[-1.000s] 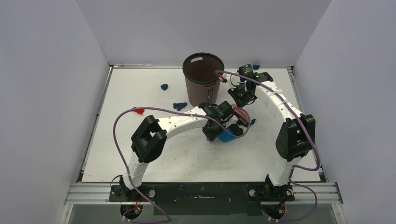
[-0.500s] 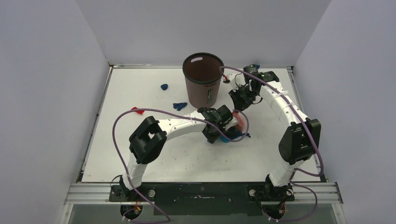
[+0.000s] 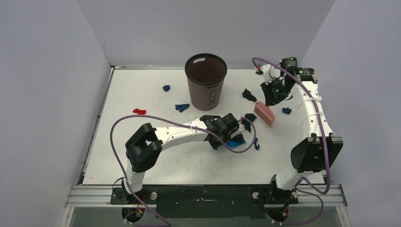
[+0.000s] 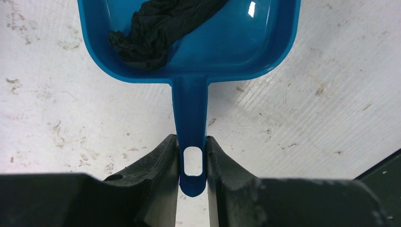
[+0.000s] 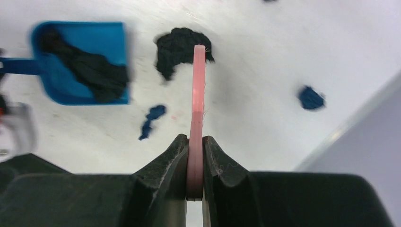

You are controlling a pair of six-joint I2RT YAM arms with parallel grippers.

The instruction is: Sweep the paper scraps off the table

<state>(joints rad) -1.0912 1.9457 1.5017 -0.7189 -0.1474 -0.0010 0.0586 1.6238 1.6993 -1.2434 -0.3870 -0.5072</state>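
Note:
My left gripper (image 3: 223,128) (image 4: 192,156) is shut on the handle of the blue dustpan (image 3: 236,140) (image 4: 189,47), which lies flat on the white table (image 3: 142,151). A dark paper wad (image 4: 153,30) lies in the pan. My right gripper (image 3: 274,93) (image 5: 195,158) is shut on the pink hand brush (image 3: 265,114) (image 5: 198,90), held right of the pan. Loose paper scraps lie around: dark wads (image 3: 248,95) (image 3: 250,117) (image 5: 177,47), a blue strip (image 3: 256,144) (image 5: 151,118), a blue wad (image 3: 286,110) (image 5: 311,98), blue scraps (image 3: 166,88) (image 3: 182,107) and a red one (image 3: 139,112).
A tall brown bin (image 3: 205,80) stands upright at the back centre, just behind the left arm's wrist. Pale walls close in the table on three sides. The right arm reaches along the table's right edge (image 3: 309,123).
My right arm has swung right and back, carrying the brush away from the dustpan. The left gripper and dustpan have shifted slightly toward the near right. Dark wads beside the pan have come into view.

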